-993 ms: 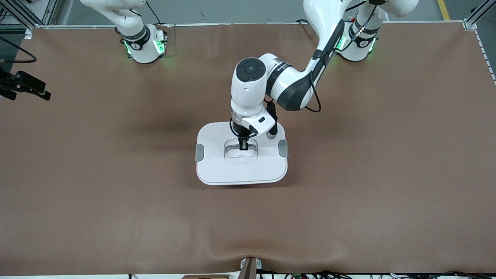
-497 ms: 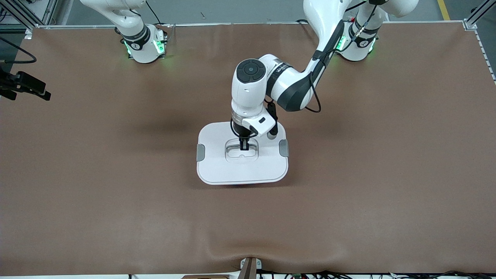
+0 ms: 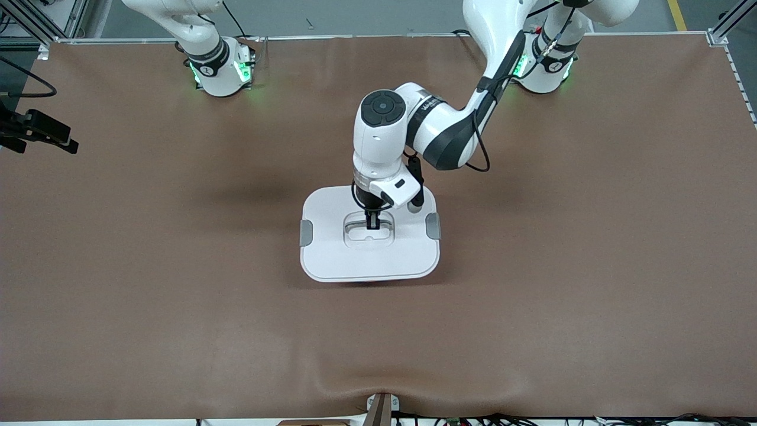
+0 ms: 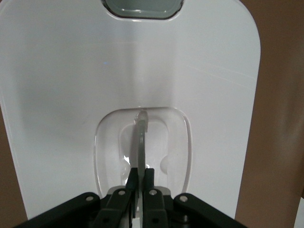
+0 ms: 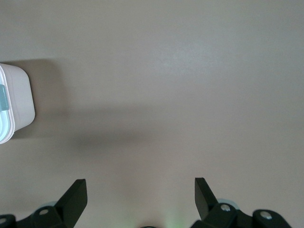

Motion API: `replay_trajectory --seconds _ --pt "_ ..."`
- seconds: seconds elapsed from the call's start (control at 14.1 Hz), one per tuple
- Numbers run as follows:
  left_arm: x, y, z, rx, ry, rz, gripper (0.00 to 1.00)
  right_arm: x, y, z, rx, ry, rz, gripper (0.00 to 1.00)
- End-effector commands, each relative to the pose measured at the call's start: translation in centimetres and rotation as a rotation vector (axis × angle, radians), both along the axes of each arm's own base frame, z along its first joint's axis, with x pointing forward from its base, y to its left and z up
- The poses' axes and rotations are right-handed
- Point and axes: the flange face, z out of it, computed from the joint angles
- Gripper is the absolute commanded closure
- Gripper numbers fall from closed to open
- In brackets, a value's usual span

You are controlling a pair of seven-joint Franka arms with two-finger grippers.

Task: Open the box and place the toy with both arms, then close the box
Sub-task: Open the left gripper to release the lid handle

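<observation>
The box stands at the table's middle with its white lid lying flat on it and a grey clip at each short end. My left gripper reaches straight down into the lid's recessed middle. There it is shut on the thin upright handle. My right gripper is open over bare table, with nothing between its fingers and a corner of the box at the edge of its view. The toy is hidden.
The brown table cover has a raised wrinkle at the edge nearest the front camera. A black device juts in at the right arm's end. Both arms' bases show in the front view.
</observation>
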Motion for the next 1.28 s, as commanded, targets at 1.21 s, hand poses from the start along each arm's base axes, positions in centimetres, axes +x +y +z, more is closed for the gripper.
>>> replay_trajectory --seconds 1.21 --pt "-0.52 -0.09 0.22 -0.018 -0.010 -0.056 1.00 -0.42 0.60 0.58 -0.020 -0.022 0.015 0.00"
